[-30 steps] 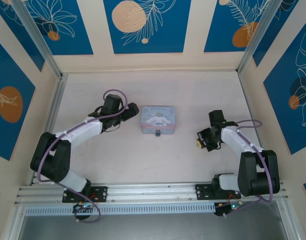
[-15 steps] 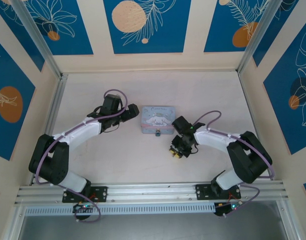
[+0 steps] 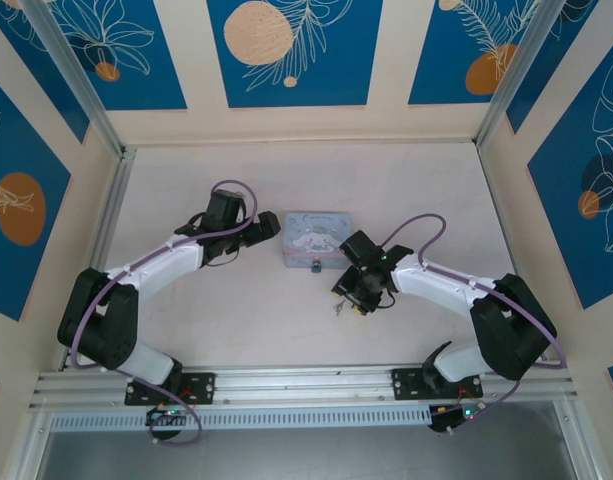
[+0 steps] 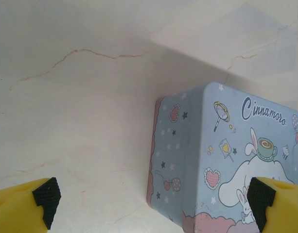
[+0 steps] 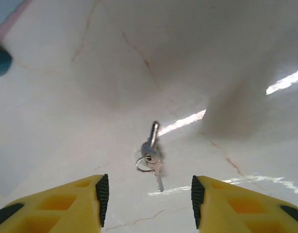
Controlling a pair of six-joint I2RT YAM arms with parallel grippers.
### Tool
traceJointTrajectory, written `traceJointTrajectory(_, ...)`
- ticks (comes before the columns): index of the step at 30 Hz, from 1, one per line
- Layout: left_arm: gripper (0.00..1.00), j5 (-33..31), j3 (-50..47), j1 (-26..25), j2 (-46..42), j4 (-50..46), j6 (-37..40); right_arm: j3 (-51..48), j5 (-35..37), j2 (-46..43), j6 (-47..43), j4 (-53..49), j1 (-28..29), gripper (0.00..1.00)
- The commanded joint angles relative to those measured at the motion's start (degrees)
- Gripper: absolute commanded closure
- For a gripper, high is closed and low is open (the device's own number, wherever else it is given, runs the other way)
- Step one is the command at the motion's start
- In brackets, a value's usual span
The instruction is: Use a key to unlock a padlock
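Ahead of the right tool (image 5: 148, 196), part open and empty, a small silver key bunch (image 5: 151, 156) lies on the pale marbled table (image 5: 66, 121); best to centre over the ring and pinch one key's bow. That tiny dark bluish padlock (image 3: 315, 267) sits at the near face of the pale blue cartoon-printed tin (image 3: 317, 236), with the left tool (image 3: 267, 227) open and empty beside it.
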Motion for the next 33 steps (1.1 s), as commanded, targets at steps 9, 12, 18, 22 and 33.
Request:
traceJointTrajectory(9, 0.0, 0.3, 1.3, -0.4, -1.0, -2.1, 0.9, 6.2, 2.4, 9.6, -2.6, -2.1, 1.0, 0.53)
traceJointTrajectory(12, 0.0, 0.1, 1.3, -0.4, -1.5, -2.2, 0.8, 8.3, 2.4, 12.4, -4.1, -2.5, 1.6, 0.53)
traceJointTrajectory(18, 0.0, -0.5, 1.3, -0.3, -2.2, -2.4, 0.5, 12.3, 3.4, 16.7, -7.4, -5.7, 3.0, 0.56)
traceJointTrajectory(22, 0.0, -0.8, 1.2, -0.3, -2.5, -2.6, 0.6, 12.6, 2.7, 17.8, -9.4, -6.0, 3.2, 0.58)
traceJointTrajectory(33, 0.0, -0.5, 1.1, -0.4, -2.3, -1.9, 0.2, 14.7, 9.1, 14.5, -17.4, -10.3, 6.9, 0.54)
